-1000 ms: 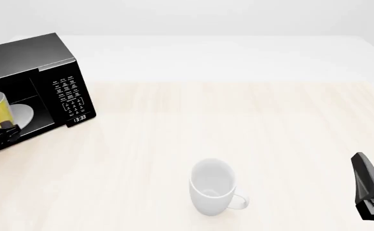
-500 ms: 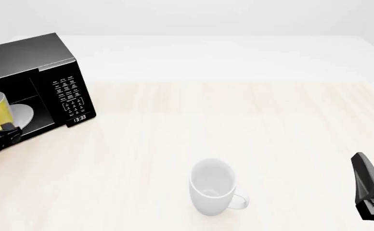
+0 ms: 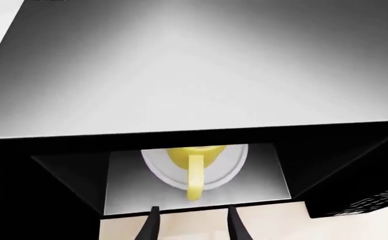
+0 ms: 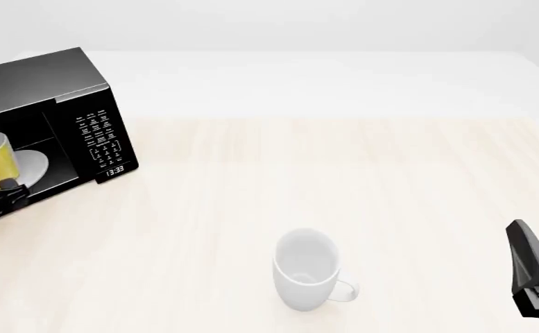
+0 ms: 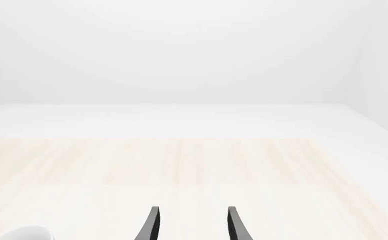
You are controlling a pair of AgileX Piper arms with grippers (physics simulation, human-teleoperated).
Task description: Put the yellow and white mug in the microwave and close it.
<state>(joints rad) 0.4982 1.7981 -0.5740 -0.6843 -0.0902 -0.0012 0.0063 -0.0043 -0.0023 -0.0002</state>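
Beyond the tips of the left gripper [image 3: 190, 220], whose fingers are parted and empty, the yellow and white mug [image 3: 192, 162] stands on the plate [image 3: 232, 167] inside the microwave [image 4: 52, 104]; placement looks done, door closing comes next.

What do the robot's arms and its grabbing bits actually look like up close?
Both are plain black. Each tool ends in two slim, tapering, slightly curved fingers, seen on the left tool and the right tool. In the front view, the right arm shows an angular black body. No cables or markings are visible.
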